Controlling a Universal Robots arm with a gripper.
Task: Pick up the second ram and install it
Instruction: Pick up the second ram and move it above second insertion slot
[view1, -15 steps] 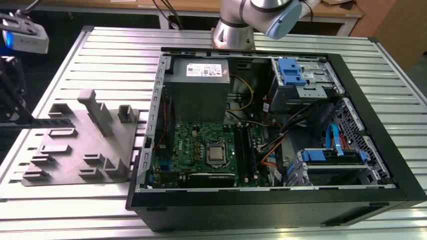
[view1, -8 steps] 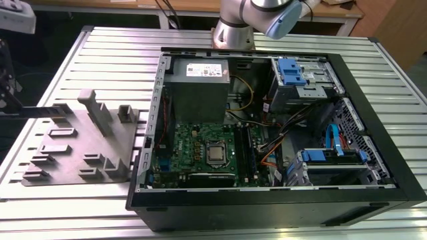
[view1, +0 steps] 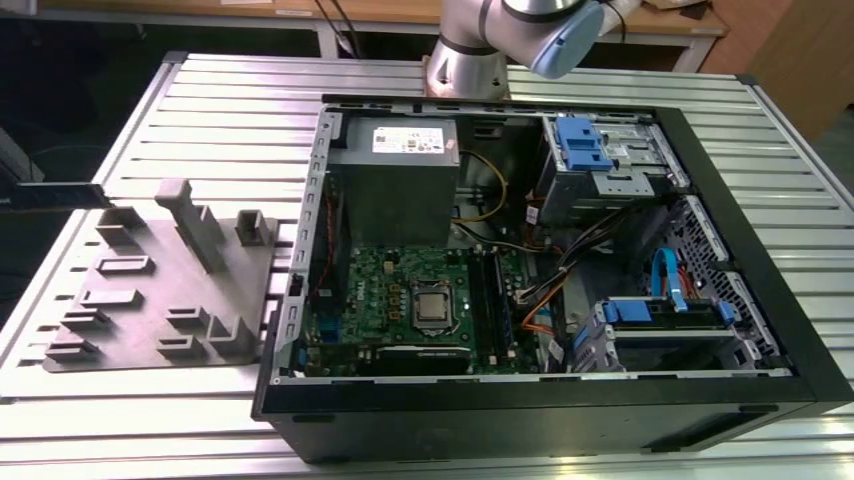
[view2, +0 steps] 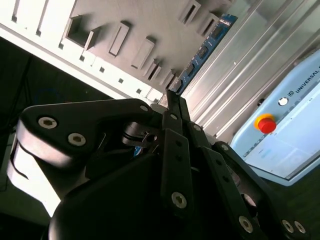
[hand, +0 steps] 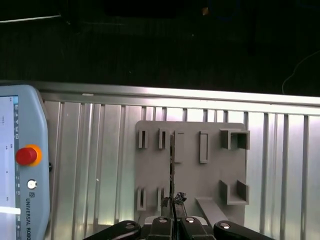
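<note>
Jaws of gripper (hand: 173, 201) clamped on near end of second ram (view2: 206, 49). Ram sticks out edge-on over grey slotted fixture (hand: 192, 175); can't tell if it touches. Fixture sits on ribbed metal counter (hand: 100, 160). Teach pendant (hand: 20, 200) lies on counter beside fixture, apart.

Second ram (view2: 202, 52) by tray (view1: 147, 310), tray beside case (view1: 534, 410)

The second ram (view2: 204, 52) is a long, narrow blue circuit strip with black chips. It stands on edge over the grey slotted holder (hand: 210, 180) near a tabletop (hand: 100, 165) edge, pinched by the gripper (hand: 173, 200).
</note>
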